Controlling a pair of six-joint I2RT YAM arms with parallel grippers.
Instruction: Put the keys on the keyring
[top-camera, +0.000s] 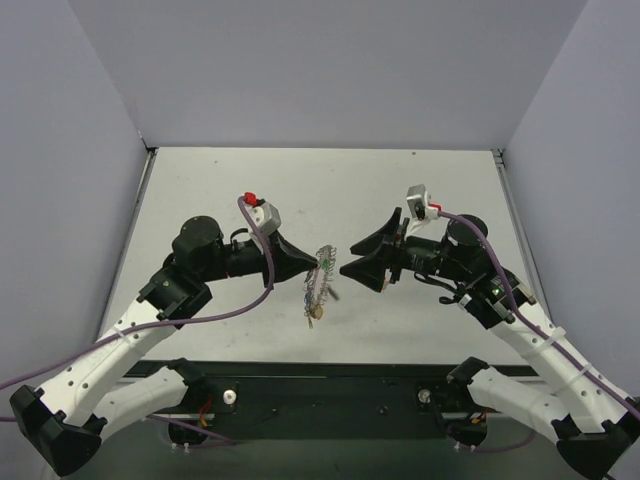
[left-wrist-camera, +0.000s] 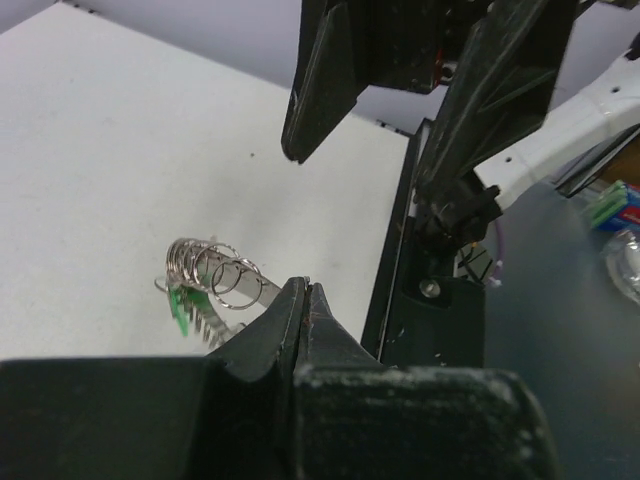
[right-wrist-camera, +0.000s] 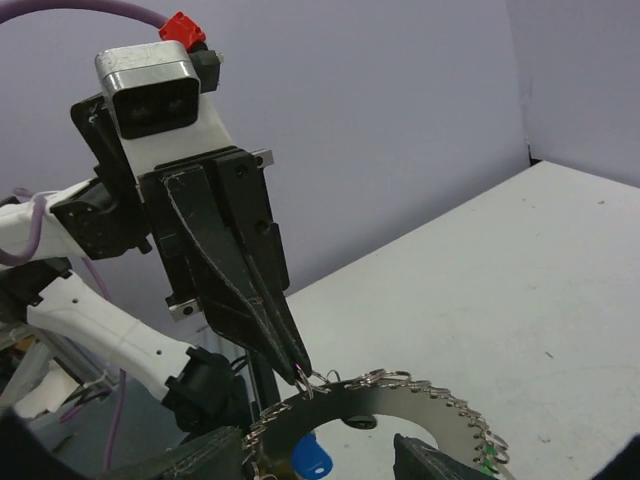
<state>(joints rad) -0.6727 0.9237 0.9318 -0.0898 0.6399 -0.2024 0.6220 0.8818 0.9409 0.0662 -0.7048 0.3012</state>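
Note:
The keyring (top-camera: 320, 280), a silvery hoop rimmed with small split rings, hangs in the air between both grippers. A gold-yellow tag (top-camera: 315, 312) dangles at its lower end. My left gripper (top-camera: 311, 262) is shut on the hoop's rim; the right wrist view shows its tip (right-wrist-camera: 300, 372) pinching one small ring. My right gripper (top-camera: 346, 258) is open, its jaws just to the right of the hoop (right-wrist-camera: 430, 410), facing it without touching it. A blue key (right-wrist-camera: 312, 457) and a green key (right-wrist-camera: 488, 458) hang on the hoop. The green key (left-wrist-camera: 182, 310) also shows in the left wrist view beside the hoop (left-wrist-camera: 215, 280).
The white table (top-camera: 420, 190) lies below the hoop, with grey walls on three sides. A black frame rail (top-camera: 330, 372) runs along the near edge. In the left wrist view the right gripper's two black fingers (left-wrist-camera: 325, 70) loom just ahead.

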